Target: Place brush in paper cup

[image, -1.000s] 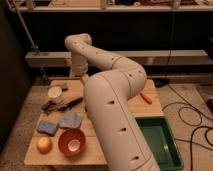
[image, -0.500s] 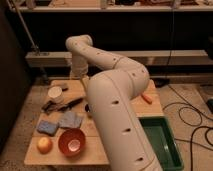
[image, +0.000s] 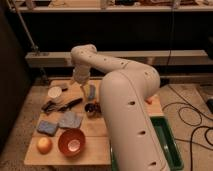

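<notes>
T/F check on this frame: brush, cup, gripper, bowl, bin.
1. The brush is in the cup. False: the brush lies on the table, just in front of the cup.
2. The gripper holds nothing. True: the gripper is open, above the table to the right of the cup.
3. The orange bowl sits near the table's front edge. True: bowl.
4. The green bin is on the table. True: the bin stands on the table, at its front right corner.

Orange bowl [image: 62, 142] sits beside a yellow fruit [image: 44, 145].
</notes>
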